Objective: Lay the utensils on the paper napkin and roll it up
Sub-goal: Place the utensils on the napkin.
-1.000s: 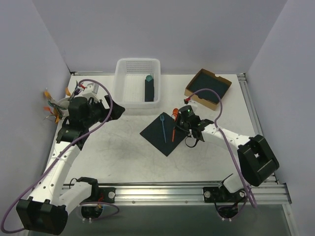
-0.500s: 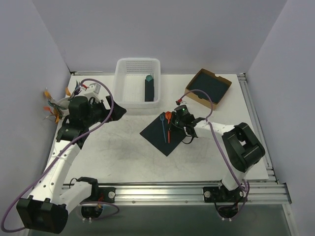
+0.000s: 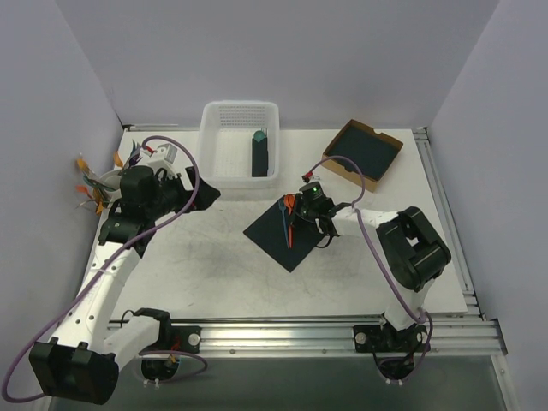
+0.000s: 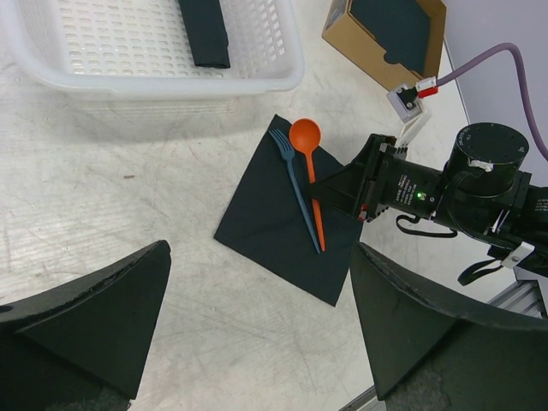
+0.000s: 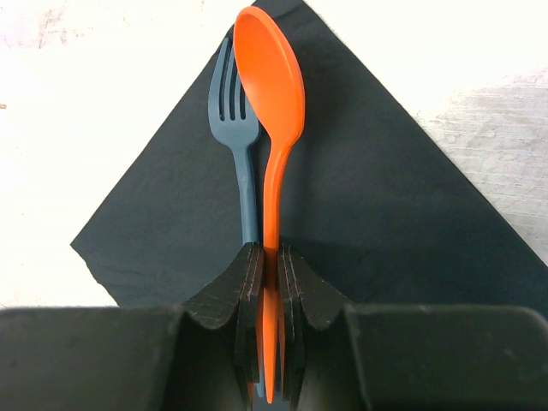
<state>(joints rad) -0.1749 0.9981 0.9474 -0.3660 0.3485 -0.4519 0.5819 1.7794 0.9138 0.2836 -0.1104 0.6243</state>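
The paper napkin (image 3: 276,241) lies flat as a dark diamond on the table, also in the left wrist view (image 4: 265,214) and the right wrist view (image 5: 385,197). A blue fork (image 3: 283,219) (image 5: 233,103) lies on it. My right gripper (image 3: 300,224) (image 5: 272,257) is shut on the handle of an orange spoon (image 3: 291,208) (image 5: 272,77) (image 4: 308,145). It holds the spoon low over the napkin, right beside the fork and parallel to it. My left gripper (image 3: 204,195) (image 4: 261,317) is open and empty, hovering left of the napkin.
A white basket (image 3: 224,163) at the back holds a dark roll with a teal tip (image 3: 260,154). A cardboard box (image 3: 347,171) with dark sheets stands at the back right. A holder with spare utensils (image 3: 96,184) sits at the far left edge.
My right gripper has moved down and a little left with the orange spoon, closer to the fork. The left arm has barely moved.
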